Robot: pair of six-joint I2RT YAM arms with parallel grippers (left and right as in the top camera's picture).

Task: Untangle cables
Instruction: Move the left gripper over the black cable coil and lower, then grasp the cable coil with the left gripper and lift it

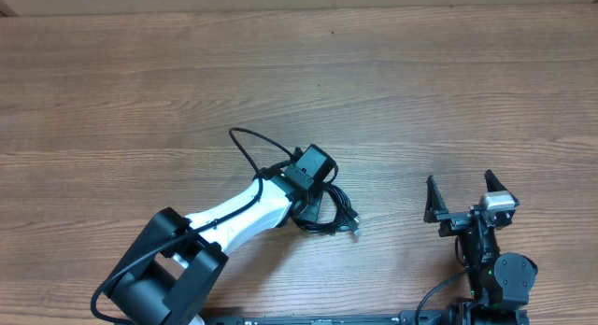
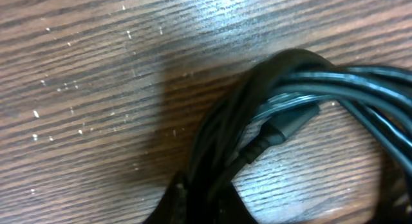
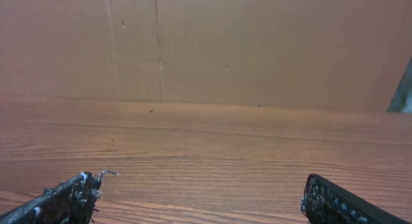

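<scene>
The cables [image 1: 333,213] are a bundle of thin black cords lying on the wooden table, with a small plug [image 1: 355,230] sticking out at the bundle's right. My left gripper [image 1: 311,192] is down on the bundle's left part. In the left wrist view the cords [image 2: 302,89] fill the right half of the frame, with one plug [image 2: 290,121] among them, and my left fingers [image 2: 206,201] are close together with dark strands between them. My right gripper [image 1: 460,192] is open and empty to the right of the bundle, apart from it; its wide-apart fingers [image 3: 203,205] show only bare table.
The left arm's own thicker black wire [image 1: 245,146] loops up behind the wrist. A brown wall [image 3: 206,44] stands at the far edge of the table [image 1: 140,82]. The right arm's base [image 1: 505,278] is at the front right.
</scene>
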